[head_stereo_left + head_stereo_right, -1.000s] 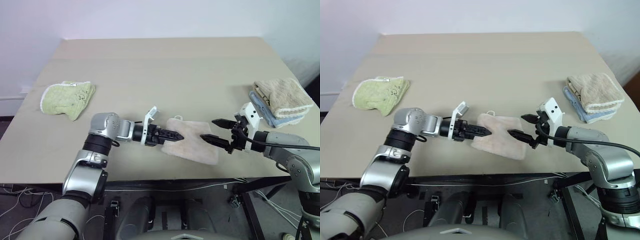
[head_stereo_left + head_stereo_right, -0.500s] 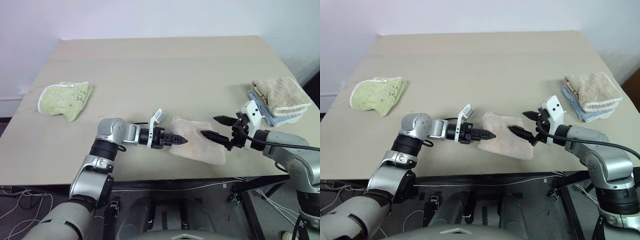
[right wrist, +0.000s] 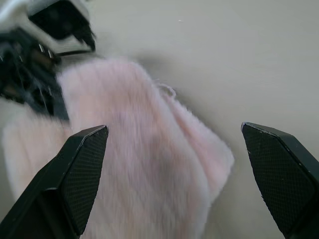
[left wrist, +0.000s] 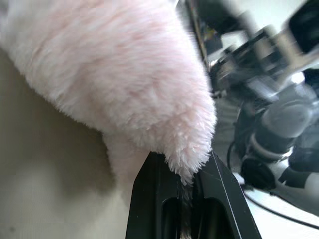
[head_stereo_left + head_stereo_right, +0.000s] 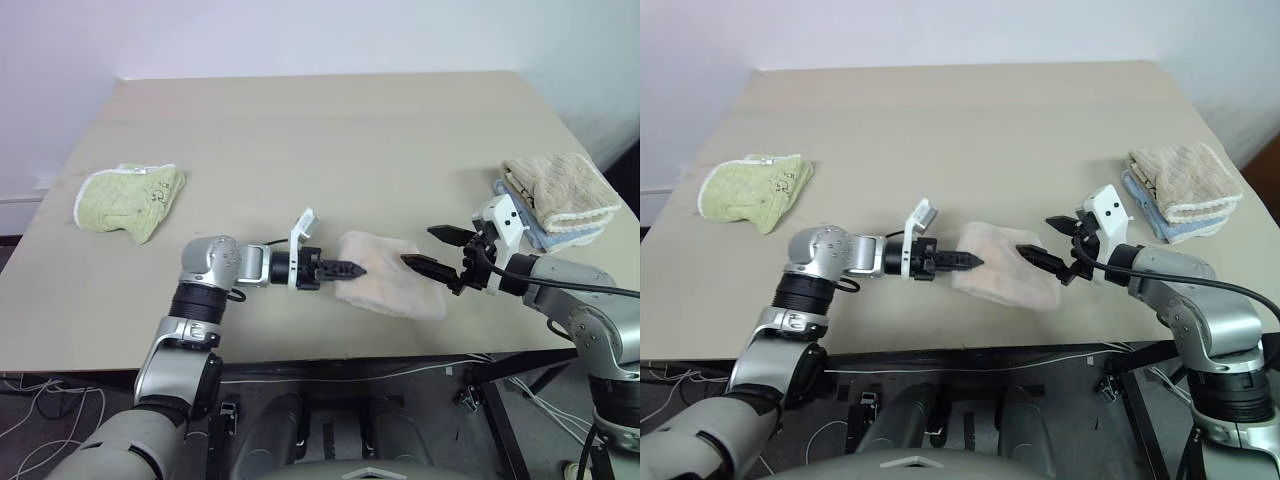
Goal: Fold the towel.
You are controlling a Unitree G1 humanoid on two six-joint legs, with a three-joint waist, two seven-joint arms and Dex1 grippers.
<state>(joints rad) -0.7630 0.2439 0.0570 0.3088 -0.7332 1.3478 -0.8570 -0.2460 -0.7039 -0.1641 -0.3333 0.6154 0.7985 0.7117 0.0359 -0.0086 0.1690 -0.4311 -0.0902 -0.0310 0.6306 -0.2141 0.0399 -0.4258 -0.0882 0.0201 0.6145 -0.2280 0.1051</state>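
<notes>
While no brand, label or legible writing can be made out on any cloth, a faint dark mark shows on the green towel (image 5: 128, 197) at the table's (image 5: 330, 140) left side; it cannot be read. No containers appear on the table.

Item under task: the pink towel (image 5: 390, 285) lies near the table's front edge, between the two arms, bunched into a rough fold. Its left edge is lifted slightly off the surface. A small white loop shows on it in the right wrist view.

Left gripper (image 5: 345, 268): fingers closed together, clamped on the towel's left edge; the left wrist view shows pink pile pinched between the two black fingers (image 4: 154, 199).

Right gripper (image 5: 440, 250): fingers spread wide apart, one above the towel's right end and one farther back, holding nothing. Whether the nearer finger touches the cloth cannot be told.

Other items: a beige towel (image 5: 560, 190) stacked on a blue towel (image 5: 540, 232) at the right edge, well apart from the pink one.
</notes>
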